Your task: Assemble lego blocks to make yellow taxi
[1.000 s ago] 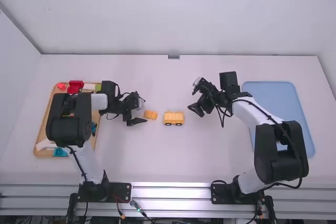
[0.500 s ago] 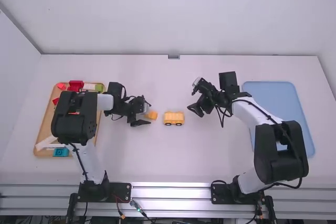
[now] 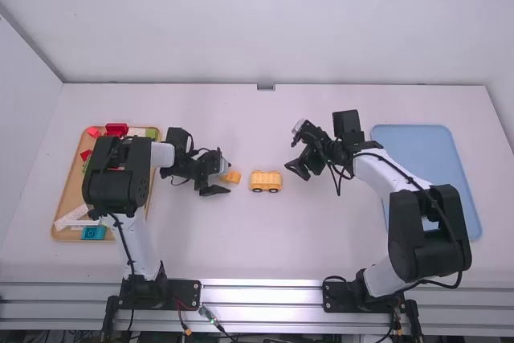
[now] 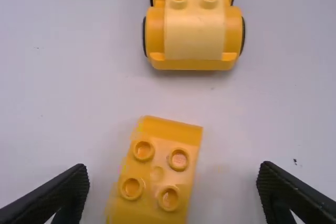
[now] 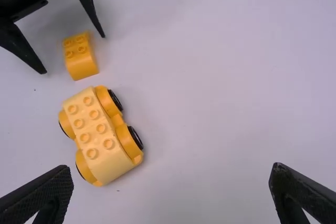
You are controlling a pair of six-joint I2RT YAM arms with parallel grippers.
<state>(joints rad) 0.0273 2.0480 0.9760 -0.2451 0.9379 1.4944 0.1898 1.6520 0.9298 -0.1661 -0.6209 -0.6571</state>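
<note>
In the high view my left gripper (image 3: 222, 176) is at the left side of a small yellow block (image 3: 231, 177). A yellow car body on wheels (image 3: 266, 181) stands just right of that block, apart from it. My right gripper (image 3: 295, 150) is beyond and to the right of the car. In the left wrist view the studded block (image 4: 157, 177) lies between the spread fingers of my left gripper (image 4: 173, 187), touching neither. The right wrist view has my right gripper (image 5: 170, 182) open, nothing between its fingers, and the wheeled car (image 5: 97, 135) off to one side.
A wooden tray (image 3: 59, 202) at the left holds several red, green, white and blue blocks, partly under the left arm. A blue tray (image 3: 426, 150) lies at the right, partly behind the right arm.
My left gripper has moved right and now stands around the small block. The right arm has shifted very slightly left; the car has stayed put.
</note>
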